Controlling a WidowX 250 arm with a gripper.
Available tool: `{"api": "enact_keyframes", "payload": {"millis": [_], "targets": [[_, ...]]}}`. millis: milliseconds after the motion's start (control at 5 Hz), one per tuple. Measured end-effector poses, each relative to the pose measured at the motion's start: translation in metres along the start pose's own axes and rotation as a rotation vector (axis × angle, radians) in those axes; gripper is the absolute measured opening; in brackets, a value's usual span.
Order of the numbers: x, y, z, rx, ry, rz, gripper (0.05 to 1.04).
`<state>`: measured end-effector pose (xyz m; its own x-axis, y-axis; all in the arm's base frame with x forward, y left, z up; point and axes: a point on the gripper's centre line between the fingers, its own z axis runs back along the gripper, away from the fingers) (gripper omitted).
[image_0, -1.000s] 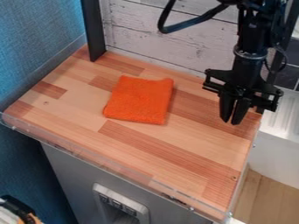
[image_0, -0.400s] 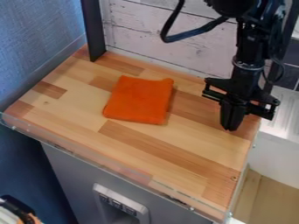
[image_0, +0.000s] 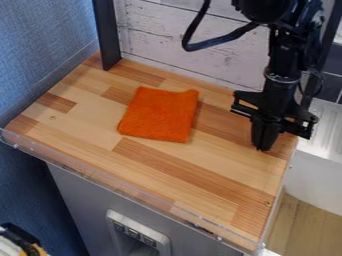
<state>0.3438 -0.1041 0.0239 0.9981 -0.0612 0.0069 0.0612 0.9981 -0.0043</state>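
An orange cloth (image_0: 159, 114) lies flat, left of the gripper (image_0: 264, 148). The gripper, its fingers together, hangs near the surface's (image_0: 167, 170) right edge.

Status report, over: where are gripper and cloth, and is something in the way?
Gripper shut, empty, at picture right. Orange cloth flat on wooden counter, apart from gripper. Black cable loops beside arm, not between them.

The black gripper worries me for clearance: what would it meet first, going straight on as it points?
The gripper would likely meet the wooden counter first, toward the picture's right; any gap is hard to judge.
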Motion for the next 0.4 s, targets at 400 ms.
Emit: {"api": "enact_keyframes", "payload": {"millis": [400], "targets": [[-0.0056, 0.0030, -0.0073, 0.002, 0.007, -0.001, 0.060]]}}
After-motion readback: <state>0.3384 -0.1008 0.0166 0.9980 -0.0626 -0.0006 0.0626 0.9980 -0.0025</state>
